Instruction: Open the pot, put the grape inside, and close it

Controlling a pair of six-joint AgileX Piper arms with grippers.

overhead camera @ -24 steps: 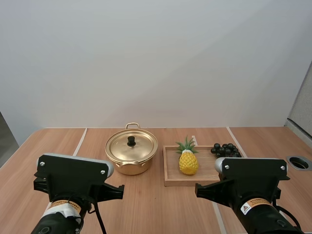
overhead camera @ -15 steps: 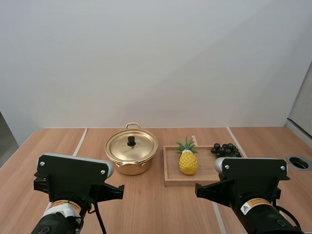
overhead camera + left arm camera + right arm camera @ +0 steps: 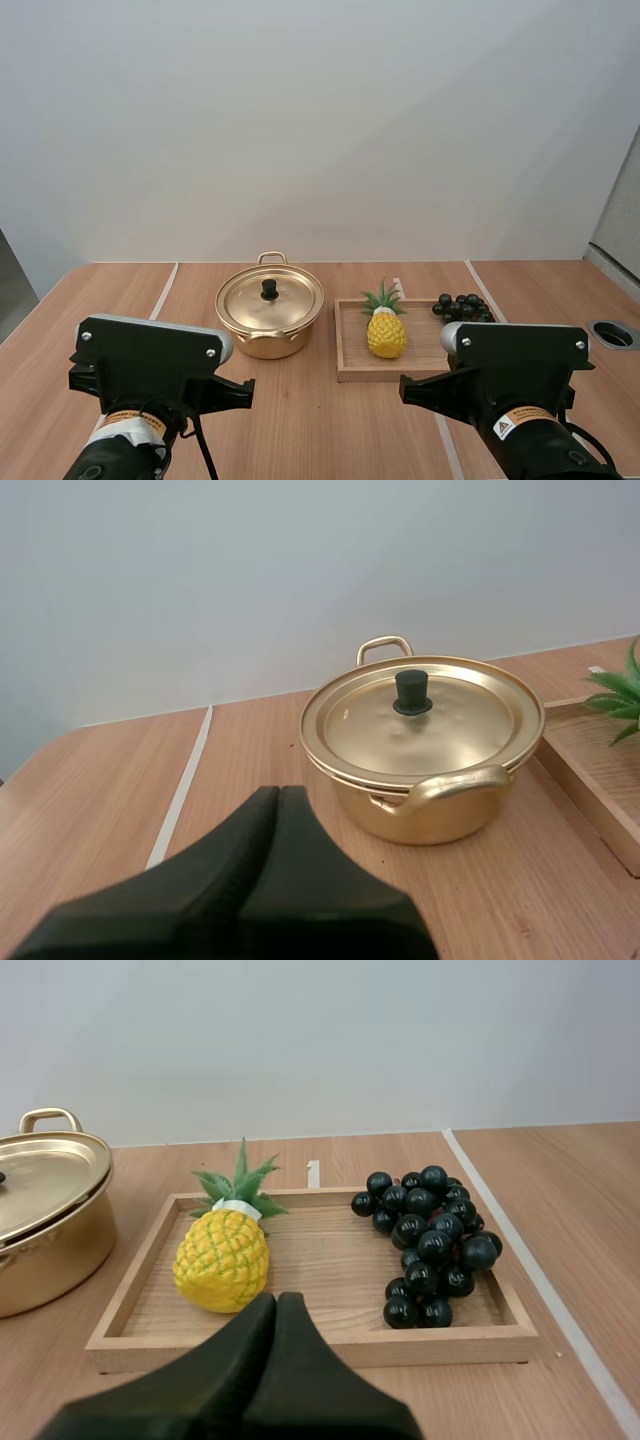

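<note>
One bunch of dark grapes (image 3: 430,1245), lying at the right end of a wooden tray (image 3: 310,1345), with a yellow pineapple (image 3: 222,1260) at the left end. Just left of the tray, on the tabletop (image 3: 300,420): a golden pot (image 3: 430,815), lid (image 3: 450,730) seated, black knob (image 3: 412,692) upright. Facing the pot, the left hand (image 3: 278,792); facing the tray, the right hand (image 3: 277,1300); each holding nothing, fingers pressed together into one dark wedge.

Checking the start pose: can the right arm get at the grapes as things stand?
Probably yes. The grapes lie uncovered in the tray, just ahead of the right gripper, with the pineapple apart beside them. Its shut fingers must open first.
</note>
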